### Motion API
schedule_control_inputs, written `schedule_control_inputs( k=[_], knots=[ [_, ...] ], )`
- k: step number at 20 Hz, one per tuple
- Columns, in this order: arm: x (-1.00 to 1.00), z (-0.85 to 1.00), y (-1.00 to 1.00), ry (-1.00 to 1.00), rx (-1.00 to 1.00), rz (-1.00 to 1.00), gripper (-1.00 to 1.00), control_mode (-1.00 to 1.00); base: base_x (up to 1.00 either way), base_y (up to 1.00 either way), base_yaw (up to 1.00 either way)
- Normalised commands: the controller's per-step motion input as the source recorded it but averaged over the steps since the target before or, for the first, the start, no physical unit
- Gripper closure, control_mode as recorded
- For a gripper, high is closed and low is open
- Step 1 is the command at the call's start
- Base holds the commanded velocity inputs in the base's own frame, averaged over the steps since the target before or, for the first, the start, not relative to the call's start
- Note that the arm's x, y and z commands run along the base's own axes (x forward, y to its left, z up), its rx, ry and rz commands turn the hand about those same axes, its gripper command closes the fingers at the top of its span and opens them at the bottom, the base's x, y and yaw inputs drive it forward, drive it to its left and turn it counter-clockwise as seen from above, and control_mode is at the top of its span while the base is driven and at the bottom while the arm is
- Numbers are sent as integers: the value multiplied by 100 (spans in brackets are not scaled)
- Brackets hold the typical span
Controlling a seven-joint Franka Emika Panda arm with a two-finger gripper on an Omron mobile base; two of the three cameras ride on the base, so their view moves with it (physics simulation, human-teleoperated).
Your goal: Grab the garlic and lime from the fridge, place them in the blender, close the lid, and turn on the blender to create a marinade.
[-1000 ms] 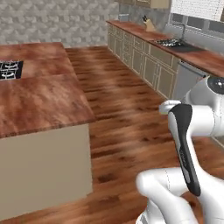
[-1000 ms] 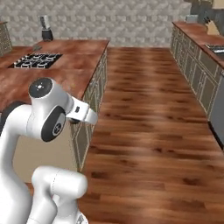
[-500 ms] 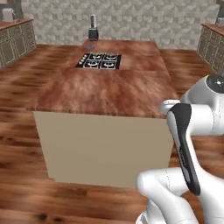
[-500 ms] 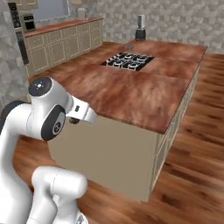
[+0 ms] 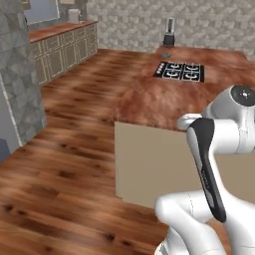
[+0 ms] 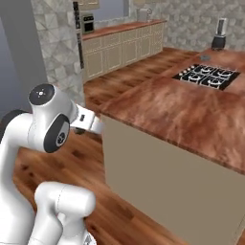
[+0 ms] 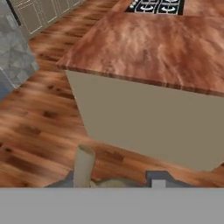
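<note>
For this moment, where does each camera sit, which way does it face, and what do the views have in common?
Left base view: behind the arm to its left, facing the kitchen island with the cooktop and the blender at the far end; the white arm rises at lower right.
Right base view: behind the arm to its right, facing the same island, with the arm at lower left.
Hand view: on the hand, looking down at the island's near corner and the wood floor; the gripper tips show at the bottom.
Shared: island, cooktop, floor; both base views also show the blender.
</note>
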Motion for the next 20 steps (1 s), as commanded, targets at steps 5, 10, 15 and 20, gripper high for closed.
schedule_control_inputs(
  k=[5,10,15,20],
  knots=[
    [0,0,0,0,0,0,100,100,79,100,2],
    [0,0,0,0,0,0,100,100,96,100,-2],
    [0,0,0,0,0,0,100,100,100,100,-17],
    [0,0,0,0,0,0,100,100,100,77,-28]
  ],
)
